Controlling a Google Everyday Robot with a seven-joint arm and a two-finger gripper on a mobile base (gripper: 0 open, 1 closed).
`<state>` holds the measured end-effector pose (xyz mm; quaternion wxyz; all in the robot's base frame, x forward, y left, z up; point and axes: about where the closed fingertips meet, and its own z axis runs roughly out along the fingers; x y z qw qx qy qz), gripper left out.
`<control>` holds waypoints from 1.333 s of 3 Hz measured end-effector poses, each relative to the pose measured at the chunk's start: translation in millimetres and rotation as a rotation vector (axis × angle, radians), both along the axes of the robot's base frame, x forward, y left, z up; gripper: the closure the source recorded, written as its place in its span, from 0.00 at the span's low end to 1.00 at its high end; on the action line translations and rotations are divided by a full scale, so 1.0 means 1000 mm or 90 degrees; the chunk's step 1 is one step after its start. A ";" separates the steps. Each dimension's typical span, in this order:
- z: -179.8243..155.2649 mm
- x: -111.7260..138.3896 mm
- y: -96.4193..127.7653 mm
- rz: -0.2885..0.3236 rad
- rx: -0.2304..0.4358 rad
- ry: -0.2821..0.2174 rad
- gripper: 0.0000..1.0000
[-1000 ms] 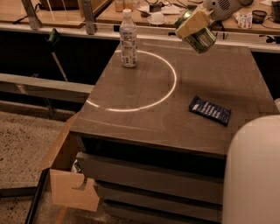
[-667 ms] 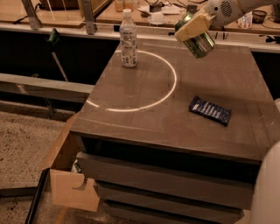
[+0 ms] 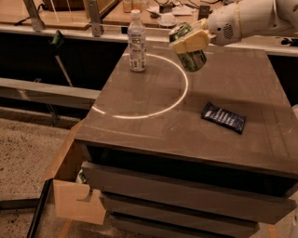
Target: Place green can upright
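Observation:
The green can (image 3: 192, 57) is a shiny green drink can with a silver top, held tilted in the air above the far middle of the brown table top (image 3: 153, 121). My gripper (image 3: 190, 41) comes in from the upper right on a white arm and is shut on the can, its pale fingers (image 3: 194, 39) wrapped around the can's upper part. The can hangs above the right side of a bright ring of light on the table. A clear plastic bottle (image 3: 136, 42) with a white cap stands upright to the can's left.
A dark blue snack packet (image 3: 224, 117) lies flat on the table's right side. Drawers sit under the table top, and an open cardboard box (image 3: 70, 186) stands at the lower left. A cluttered wooden counter (image 3: 153, 11) runs behind the table.
The gripper with the can has moved left and slightly down, toward the bottle. The white rounded part at the lower right has dropped out of view.

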<state>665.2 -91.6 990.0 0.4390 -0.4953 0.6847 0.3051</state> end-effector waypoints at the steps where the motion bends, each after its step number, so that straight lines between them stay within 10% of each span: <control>1: -0.005 0.000 0.014 0.057 0.066 -0.002 1.00; 4: -0.021 -0.002 0.025 0.065 0.139 -0.004 1.00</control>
